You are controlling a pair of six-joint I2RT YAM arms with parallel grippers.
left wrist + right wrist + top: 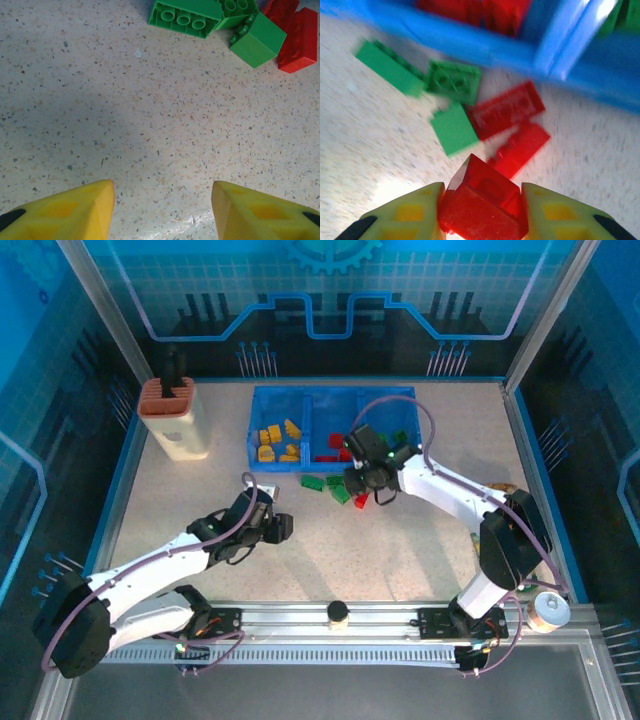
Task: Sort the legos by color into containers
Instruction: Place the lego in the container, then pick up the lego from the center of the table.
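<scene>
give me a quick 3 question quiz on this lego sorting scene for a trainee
1. True or false: the left gripper is holding something.
2. What colour is the lego that the right gripper is shut on? A green, B red, C yellow.
3. Fill in: the left compartment of the tray holds ___ legos.

Key: 1 false, it is open over bare table. 2 B. 3 yellow.

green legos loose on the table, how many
3, by the tray: long brick leftmost, second brick beside it, third brick farther from the tray. Others may be hidden.
</scene>
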